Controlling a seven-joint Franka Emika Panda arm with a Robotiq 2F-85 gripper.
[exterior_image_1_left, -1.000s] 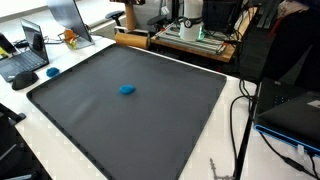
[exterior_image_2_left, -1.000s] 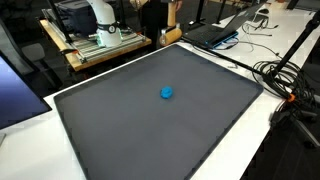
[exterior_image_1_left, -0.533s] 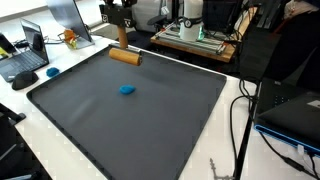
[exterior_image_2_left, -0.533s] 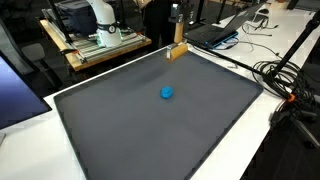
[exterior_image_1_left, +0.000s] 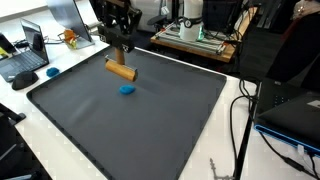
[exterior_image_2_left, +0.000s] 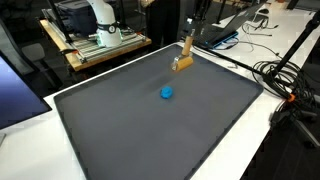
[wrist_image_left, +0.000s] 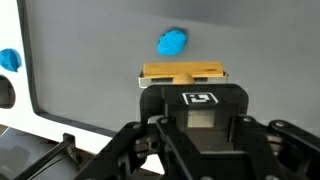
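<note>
My gripper (exterior_image_1_left: 122, 60) hangs over the far part of the black mat (exterior_image_1_left: 150, 130), shut on a tan wooden roller (exterior_image_1_left: 121, 71) that sticks out below its fingers. In both exterior views the roller (exterior_image_2_left: 182, 63) is held above the mat, tilted, a short way behind a small blue lump (exterior_image_1_left: 127, 89) lying on the mat (exterior_image_2_left: 200, 130). In the wrist view the roller (wrist_image_left: 183, 72) shows just past the gripper (wrist_image_left: 184, 82) body, with the blue lump (wrist_image_left: 173, 42) beyond it. The fingertips themselves are hidden by the gripper housing there.
An open laptop (exterior_image_1_left: 25, 60) and a black mouse (exterior_image_1_left: 53, 72) lie beside the mat's edge. A wooden-topped workbench (exterior_image_1_left: 135, 38) and lab gear stand behind. Cables (exterior_image_1_left: 240, 120) run along the white table; another laptop (exterior_image_2_left: 215, 35) and cable bundle (exterior_image_2_left: 285, 80) sit near the mat.
The gripper has come in from the far edge with the roller and moved down over the mat, closer to the blue lump. The lump has not moved.
</note>
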